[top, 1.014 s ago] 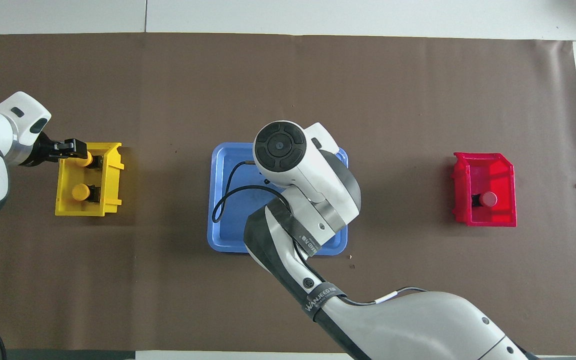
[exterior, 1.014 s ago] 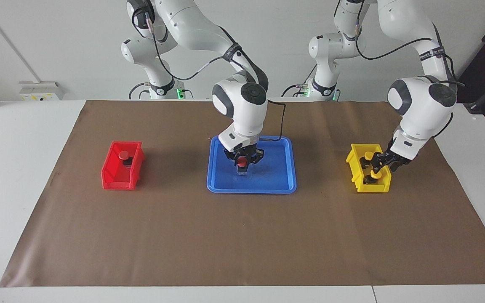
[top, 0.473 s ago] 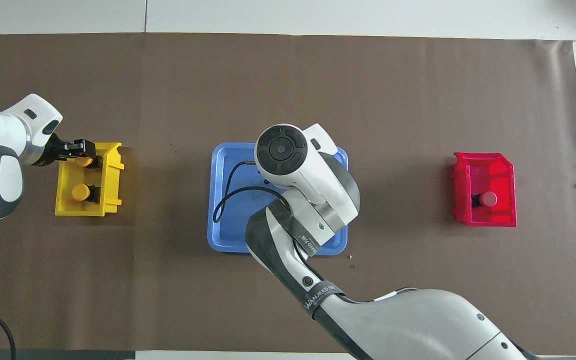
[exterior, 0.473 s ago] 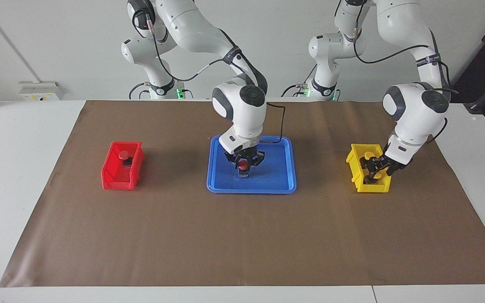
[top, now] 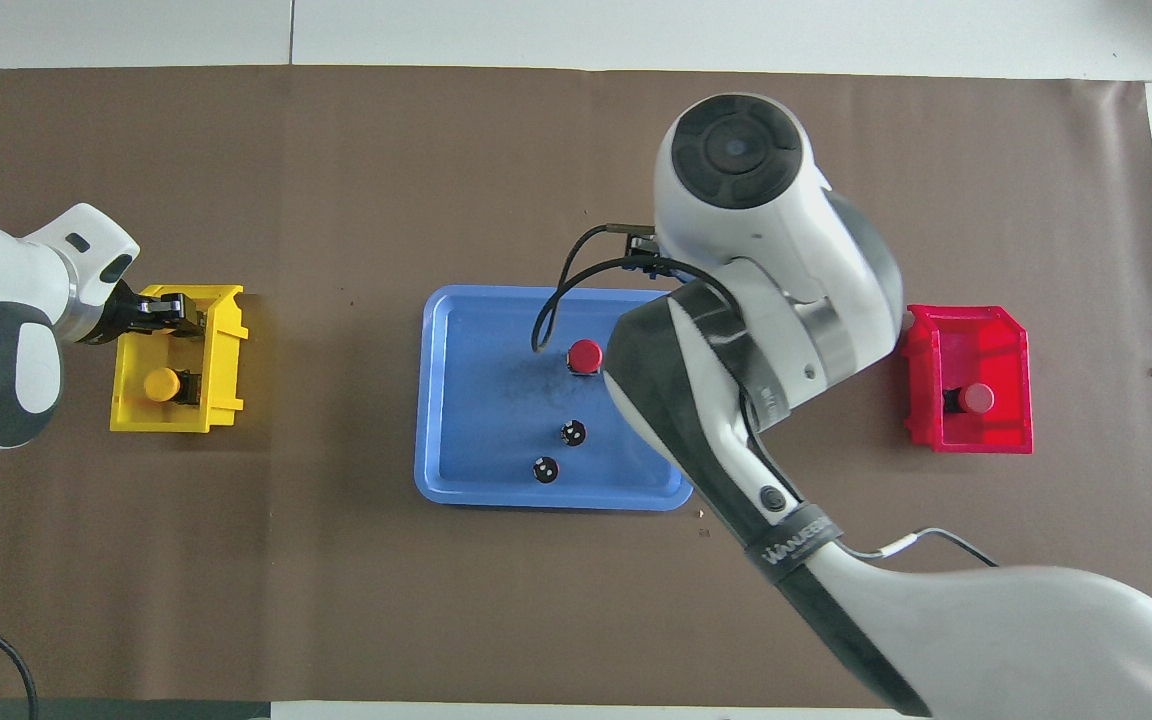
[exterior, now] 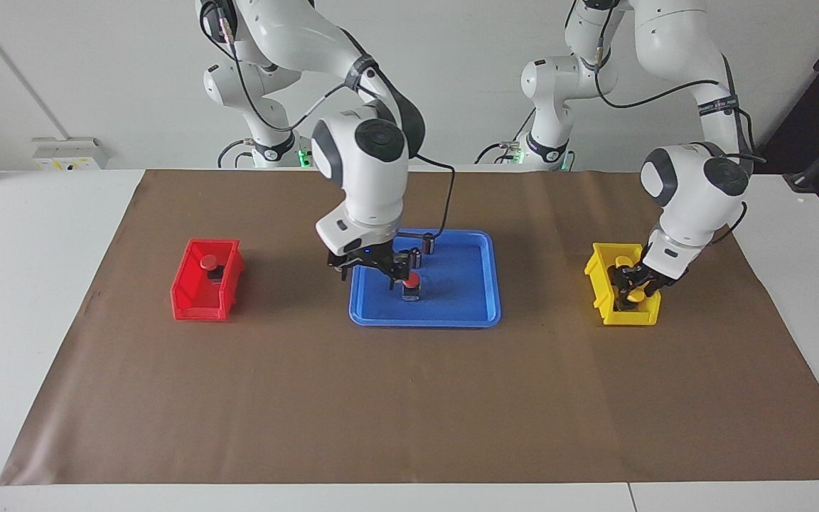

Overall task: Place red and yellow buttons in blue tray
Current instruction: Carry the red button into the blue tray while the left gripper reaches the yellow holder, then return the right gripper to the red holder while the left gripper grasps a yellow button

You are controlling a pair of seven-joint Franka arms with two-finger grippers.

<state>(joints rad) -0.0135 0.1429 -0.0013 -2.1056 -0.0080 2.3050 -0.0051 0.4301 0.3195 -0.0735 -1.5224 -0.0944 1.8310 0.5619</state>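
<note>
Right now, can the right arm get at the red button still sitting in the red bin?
Probably yes. The red button stands uncovered in the open-topped red bin at the right arm's end of the table, with nothing over it. The right gripper hangs open over the blue tray's edge nearest that bin.

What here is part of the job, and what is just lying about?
Job: placed red button in the blue tray; second red button in the red bin; yellow buttons in the yellow bin, left gripper at one; right gripper over the tray.
Lying about: two dark cylinders in the tray; brown mat.
</note>
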